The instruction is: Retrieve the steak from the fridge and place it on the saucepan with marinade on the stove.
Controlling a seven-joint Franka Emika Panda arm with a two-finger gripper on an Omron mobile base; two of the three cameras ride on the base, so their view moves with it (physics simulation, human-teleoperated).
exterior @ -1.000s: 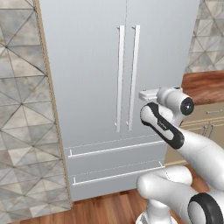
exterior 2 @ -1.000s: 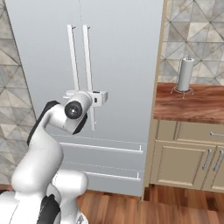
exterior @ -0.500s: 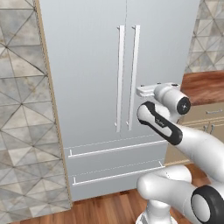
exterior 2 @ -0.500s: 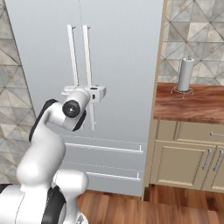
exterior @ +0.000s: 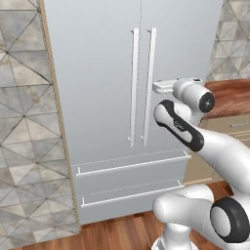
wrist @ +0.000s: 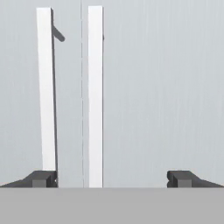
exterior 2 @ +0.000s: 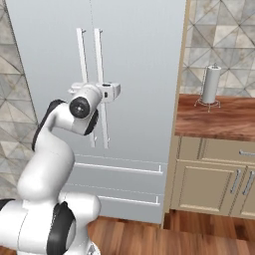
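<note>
- Steak: no sight of it; by my reckoning it sits inside the fridge (exterior: 97, 97), whose two doors are both shut. Saucepan, marinade and stove are likewise not to be seen from here.
- Fridge: tall, pale grey, standing between a tiled wall on one side and the wooden counter (exterior 2: 219, 117) on the other. Two lower drawers with thin horizontal bars beneath the doors.
- Handles: two white bars, long axis vertical, side by side at the seam where the doors meet: left handle (wrist: 46, 87) and right handle (wrist: 96, 87).
- Tool (wrist: 111, 178): jaws wide apart, holding nothing, pointed square at the door face. In the hand view the left fingertip sits at the foot of the left handle; the right handle falls inside the gap, toward its left side; the right fingertip faces bare door.
- Key relation: handles lie straight ahead of the tool and off to its left; the jaws open crosswise to the vertical bars, so a grip looks feasible once the tool is centred on one bar. Whether it touches the door yet, I cannot tell.
- One arm only, so no choice of hand.
- Counter: a paper-towel roll (exterior 2: 211, 84) stands upright on it, well apart from the fridge.
- Writing: no brand, label or lettering legible on fridge or cabinets.
</note>
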